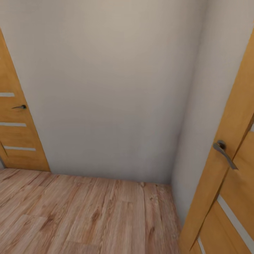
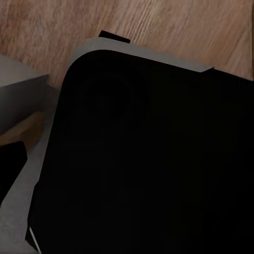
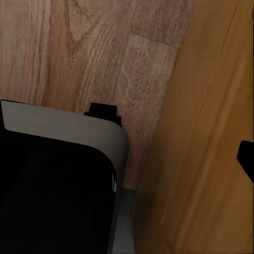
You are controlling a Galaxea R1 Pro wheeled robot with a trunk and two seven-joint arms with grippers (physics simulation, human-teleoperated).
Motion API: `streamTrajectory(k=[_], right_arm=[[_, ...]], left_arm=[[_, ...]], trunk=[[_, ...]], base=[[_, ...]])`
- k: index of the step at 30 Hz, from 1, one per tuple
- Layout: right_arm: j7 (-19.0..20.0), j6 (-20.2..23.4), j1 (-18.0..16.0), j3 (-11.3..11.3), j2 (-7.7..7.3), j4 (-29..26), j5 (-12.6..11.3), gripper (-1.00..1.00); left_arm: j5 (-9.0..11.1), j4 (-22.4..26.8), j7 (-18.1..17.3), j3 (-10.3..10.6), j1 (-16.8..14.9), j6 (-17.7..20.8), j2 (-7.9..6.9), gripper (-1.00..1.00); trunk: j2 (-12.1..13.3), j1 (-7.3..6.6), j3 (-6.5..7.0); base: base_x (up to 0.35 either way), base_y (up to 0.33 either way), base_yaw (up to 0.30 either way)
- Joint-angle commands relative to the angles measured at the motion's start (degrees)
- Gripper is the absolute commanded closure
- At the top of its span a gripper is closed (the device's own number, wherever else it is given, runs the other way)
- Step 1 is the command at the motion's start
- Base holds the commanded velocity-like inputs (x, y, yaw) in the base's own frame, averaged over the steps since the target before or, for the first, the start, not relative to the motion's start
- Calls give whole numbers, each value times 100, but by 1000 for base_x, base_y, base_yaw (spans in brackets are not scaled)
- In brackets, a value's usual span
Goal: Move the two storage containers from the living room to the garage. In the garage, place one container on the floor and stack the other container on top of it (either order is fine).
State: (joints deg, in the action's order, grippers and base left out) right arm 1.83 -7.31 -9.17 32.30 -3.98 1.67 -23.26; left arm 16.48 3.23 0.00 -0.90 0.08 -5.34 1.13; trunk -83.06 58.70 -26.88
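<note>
A plain white wall (image 1: 106, 88) meets wood-plank flooring (image 1: 77, 215) between two wooden doors (image 1: 225, 169); neither pincer's grip state can be told.

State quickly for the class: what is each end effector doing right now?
Left end effector: cannot be told; the left wrist view gives no clear sight of its fingers.
Right end effector: cannot be told, for the same reason.

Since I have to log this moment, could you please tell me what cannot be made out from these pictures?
- Right door, head view: cut off by the picture's edge; what lies behind it is hidden.
- Left door, head view: partly cut off at the edge.
- Left wrist view: a black robot part hides most of the wood floor.
- Right wrist view: a similar dark part blocks the lower area.
</note>
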Motion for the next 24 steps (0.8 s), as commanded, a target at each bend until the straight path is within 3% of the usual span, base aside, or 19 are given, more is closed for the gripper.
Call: streamTrajectory(k=[1,24], right_arm=[[19,-35,-6,48,2,18,-60,-100],[18,-54,-6,48,2,18,-65,-100]], left_arm=[[24,4,0,-7,1,-11,0,-100],[22,5,0,-7,1,-26,1,-100]], trunk=[[-2,3,-5],[-2,3,-5]], base=[[321,0,0],[321,0,13]])
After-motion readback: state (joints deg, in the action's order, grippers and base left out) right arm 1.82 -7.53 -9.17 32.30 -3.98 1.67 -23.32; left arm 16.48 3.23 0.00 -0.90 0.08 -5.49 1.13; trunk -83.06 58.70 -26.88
